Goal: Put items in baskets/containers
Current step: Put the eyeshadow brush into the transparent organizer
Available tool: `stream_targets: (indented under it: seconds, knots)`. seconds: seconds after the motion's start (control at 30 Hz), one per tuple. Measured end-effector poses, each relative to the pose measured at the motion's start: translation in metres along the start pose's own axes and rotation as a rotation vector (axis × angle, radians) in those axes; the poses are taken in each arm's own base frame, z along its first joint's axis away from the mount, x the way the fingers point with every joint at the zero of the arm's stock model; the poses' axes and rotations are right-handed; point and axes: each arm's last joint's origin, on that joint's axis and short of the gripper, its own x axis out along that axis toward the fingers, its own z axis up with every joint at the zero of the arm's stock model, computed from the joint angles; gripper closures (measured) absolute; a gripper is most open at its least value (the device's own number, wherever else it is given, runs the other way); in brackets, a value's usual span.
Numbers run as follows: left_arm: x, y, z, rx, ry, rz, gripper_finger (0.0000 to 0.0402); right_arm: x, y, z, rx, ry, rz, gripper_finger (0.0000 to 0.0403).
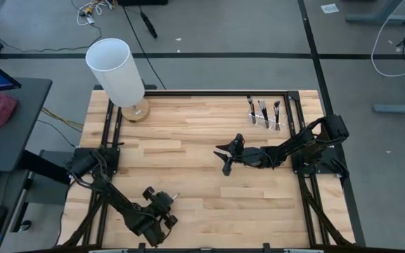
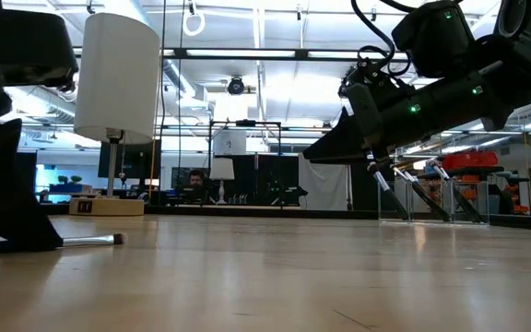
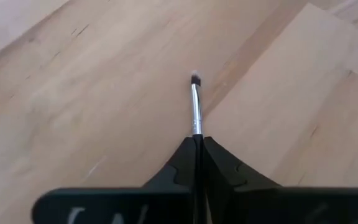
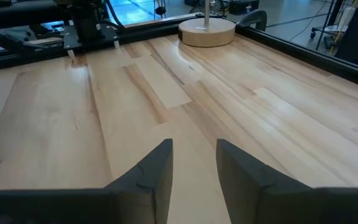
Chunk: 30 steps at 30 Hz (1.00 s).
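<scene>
My left gripper (image 1: pixel 166 202) is low over the table's near left part, shut on one thin makeup brush (image 3: pixel 196 102). The brush's silver ferrule and small dark tip stick out ahead of the fingers, as the low view also shows for the brush (image 2: pixel 95 241). My right gripper (image 1: pixel 225 159) hovers open above the table's middle and holds nothing; the right wrist view shows its fingers (image 4: pixel 194 165) apart. The clear holder (image 1: pixel 266 121) stands near the far right corner with several brushes upright in it; in the low view the holder (image 2: pixel 431 198) is behind the right arm. My left gripper pinches the brush between its two fingers on the handle just behind the silver ferrule (image 3: pixel 196 127). The brush runs along the fingers and points straight out ahead of them. It lies level at tabletop height (image 2: pixel 90 242). I cannot tell whether it touches the wood.
A tall white cylinder lamp (image 1: pixel 114 67) on a round wooden base (image 1: pixel 138 111) stands at the far left corner. Dark frame rails run along the table's left, right and far edges. Bare wood lies between the two grippers and in front of the holder.
</scene>
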Motion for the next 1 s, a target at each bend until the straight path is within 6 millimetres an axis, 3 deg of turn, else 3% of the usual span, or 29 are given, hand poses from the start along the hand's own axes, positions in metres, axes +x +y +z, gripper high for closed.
stream_targets:
  seconds: [0.27,0.43,0.63,1.0]
  knots:
    - [0.002,0.007,-0.004,0.016,-0.059,-0.051,0.0390,0.000,0.000,0.000,0.014,-0.001,0.000,0.0280]
    - [-0.004,0.031,-0.003,-0.094,-0.053,-0.148,0.0391,0.000,0.001,0.000,0.028,0.000,0.006,0.0280]
    - [-0.003,0.060,0.007,-0.096,-0.065,-0.251,0.0391,-0.001,0.002,0.000,0.041,-0.003,0.012,0.0280]
    - [0.008,0.069,0.028,-0.007,-0.220,-0.162,0.0392,-0.005,0.009,-0.001,0.034,-0.003,0.038,0.0280]
